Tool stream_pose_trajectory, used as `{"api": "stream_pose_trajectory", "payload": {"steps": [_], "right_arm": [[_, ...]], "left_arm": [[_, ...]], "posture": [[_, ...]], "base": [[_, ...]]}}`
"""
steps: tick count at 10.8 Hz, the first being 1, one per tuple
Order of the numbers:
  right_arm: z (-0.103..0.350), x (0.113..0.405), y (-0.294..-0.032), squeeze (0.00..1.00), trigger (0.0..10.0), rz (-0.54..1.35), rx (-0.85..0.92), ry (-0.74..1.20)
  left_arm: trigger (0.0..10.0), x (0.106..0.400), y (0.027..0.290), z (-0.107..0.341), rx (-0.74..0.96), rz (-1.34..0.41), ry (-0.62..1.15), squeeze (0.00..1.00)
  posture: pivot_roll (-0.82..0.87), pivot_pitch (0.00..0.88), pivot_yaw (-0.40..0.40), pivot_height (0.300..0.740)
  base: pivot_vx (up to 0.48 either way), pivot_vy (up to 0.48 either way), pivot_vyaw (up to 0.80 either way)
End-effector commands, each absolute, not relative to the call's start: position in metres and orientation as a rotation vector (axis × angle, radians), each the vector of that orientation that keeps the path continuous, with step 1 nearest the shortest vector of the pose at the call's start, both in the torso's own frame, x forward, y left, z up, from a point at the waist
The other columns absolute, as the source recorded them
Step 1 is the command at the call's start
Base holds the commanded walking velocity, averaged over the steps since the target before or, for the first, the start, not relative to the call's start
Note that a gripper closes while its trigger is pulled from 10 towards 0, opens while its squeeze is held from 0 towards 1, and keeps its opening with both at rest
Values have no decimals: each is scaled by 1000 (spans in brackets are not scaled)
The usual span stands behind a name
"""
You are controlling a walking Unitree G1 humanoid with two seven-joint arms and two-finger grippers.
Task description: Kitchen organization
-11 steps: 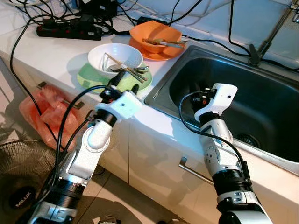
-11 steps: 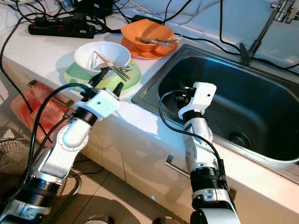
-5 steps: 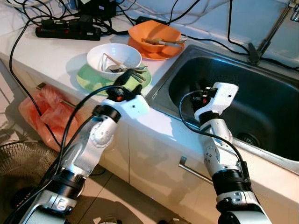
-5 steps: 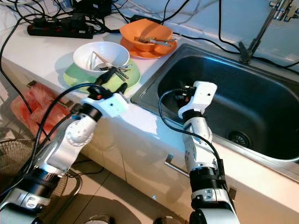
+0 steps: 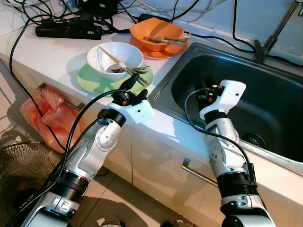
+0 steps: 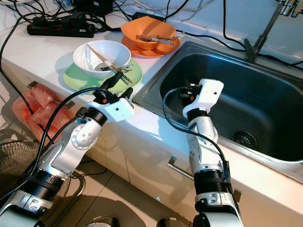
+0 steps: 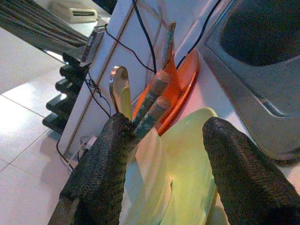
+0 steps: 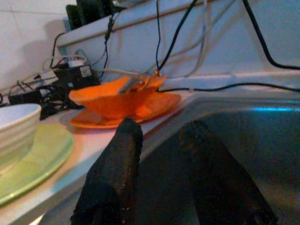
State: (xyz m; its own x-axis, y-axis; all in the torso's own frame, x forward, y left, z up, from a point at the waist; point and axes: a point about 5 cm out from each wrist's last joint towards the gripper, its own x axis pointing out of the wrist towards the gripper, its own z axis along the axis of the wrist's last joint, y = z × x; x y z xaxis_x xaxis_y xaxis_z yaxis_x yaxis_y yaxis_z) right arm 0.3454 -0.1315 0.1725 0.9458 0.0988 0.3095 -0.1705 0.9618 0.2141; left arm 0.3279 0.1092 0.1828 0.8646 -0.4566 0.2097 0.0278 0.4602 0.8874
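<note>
A white bowl (image 5: 115,54) holding chopsticks and a spoon (image 5: 124,66) sits on a green plate (image 5: 94,78) on the counter. Behind it an orange bowl (image 5: 156,34) with utensils rests on an orange plate (image 5: 158,53). My left gripper (image 5: 132,86) is open at the green plate's near right rim, by the protruding utensil handles (image 7: 154,101); the left wrist view has the plate (image 7: 187,159) between its fingers (image 7: 101,164). My right gripper (image 5: 207,95) hovers open over the steel sink (image 5: 274,109), holding nothing, its fingers (image 8: 117,173) pointing toward the orange dishes (image 8: 119,101).
A power strip (image 5: 68,30) and tangled cables lie at the back of the counter. The faucet (image 5: 267,42) stands behind the sink. A red plastic bag (image 5: 52,116) hangs from a cabinet handle, and a fan (image 5: 23,175) stands on the floor at the left.
My left gripper has moved right and slightly down along the counter edge, closer to the green plate's rim and the utensil handles. The right arm has barely shifted.
</note>
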Motion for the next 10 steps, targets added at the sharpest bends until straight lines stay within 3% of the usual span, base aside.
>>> {"api": "stream_pose_trajectory", "payload": {"steps": [1, 6, 10], "right_arm": [[181, 346, -135, 0, 10000, 133, 235, -323], [183, 346, -136, 0, 10000, 127, 237, -318], [182, 347, -137, 0, 10000, 111, 255, -314]], "left_arm": [[10000, 329, 103, 187, 1069, -320, -485, 0], [10000, 327, 102, 186, 1075, -320, -488, 0], [10000, 333, 102, 200, 1184, -235, -551, 0]], "posture": [[58, 95, -47, 740], [70, 104, -50, 740], [69, 104, -47, 740]], "base": [[0, 0, 0], [0, 0, 0], [0, 0, 0]]}}
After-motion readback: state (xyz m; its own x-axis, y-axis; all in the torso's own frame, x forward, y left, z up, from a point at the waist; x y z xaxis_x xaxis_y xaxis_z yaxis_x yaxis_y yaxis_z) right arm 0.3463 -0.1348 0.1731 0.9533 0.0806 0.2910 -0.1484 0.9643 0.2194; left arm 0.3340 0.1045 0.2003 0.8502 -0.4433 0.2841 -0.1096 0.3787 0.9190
